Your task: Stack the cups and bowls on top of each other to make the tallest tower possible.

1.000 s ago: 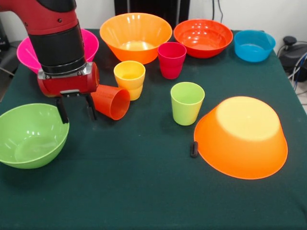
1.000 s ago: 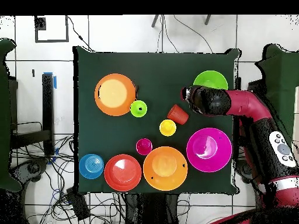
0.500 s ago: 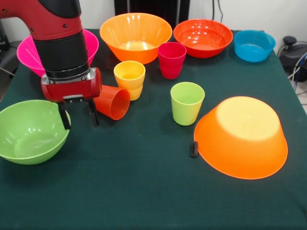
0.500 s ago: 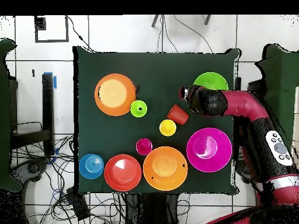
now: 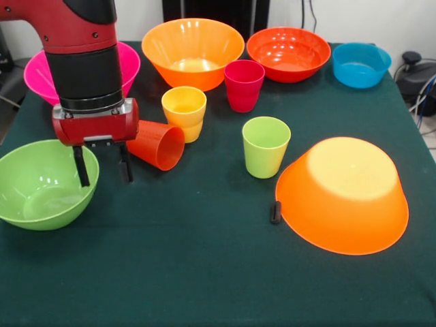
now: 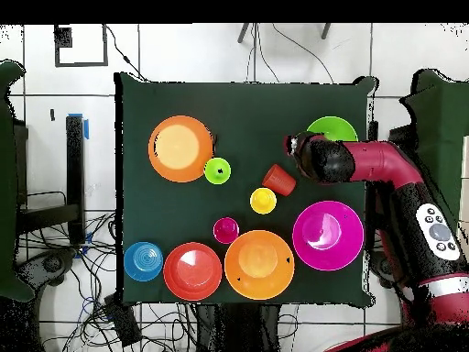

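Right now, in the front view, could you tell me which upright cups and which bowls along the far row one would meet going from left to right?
Far row: pink bowl → orange bowl → red-orange bowl → blue bowl. Upright cups: yellow cup → crimson cup → lime green cup.

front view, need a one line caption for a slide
Open pincer straddling the rim of the lime green plastic bowl, beside a tipped orange-red plastic cup on the green-clothed table.
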`<move>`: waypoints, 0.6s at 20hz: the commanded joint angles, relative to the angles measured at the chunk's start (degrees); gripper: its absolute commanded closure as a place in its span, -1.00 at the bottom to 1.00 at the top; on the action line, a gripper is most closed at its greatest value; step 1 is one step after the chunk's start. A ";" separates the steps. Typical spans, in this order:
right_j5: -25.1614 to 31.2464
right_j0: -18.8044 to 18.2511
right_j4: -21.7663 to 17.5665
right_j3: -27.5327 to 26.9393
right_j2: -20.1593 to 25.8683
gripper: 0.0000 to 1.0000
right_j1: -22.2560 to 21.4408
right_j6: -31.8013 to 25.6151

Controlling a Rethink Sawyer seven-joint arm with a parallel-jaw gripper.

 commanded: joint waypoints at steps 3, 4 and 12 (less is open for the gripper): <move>0.19 1.89 -5.49 -1.84 -1.79 -1.00 -0.14 -14.83; 0.30 1.89 -5.59 -1.90 -1.84 -1.00 -0.09 -14.78; 0.63 1.88 -6.03 -2.60 -1.78 -1.00 0.47 -15.80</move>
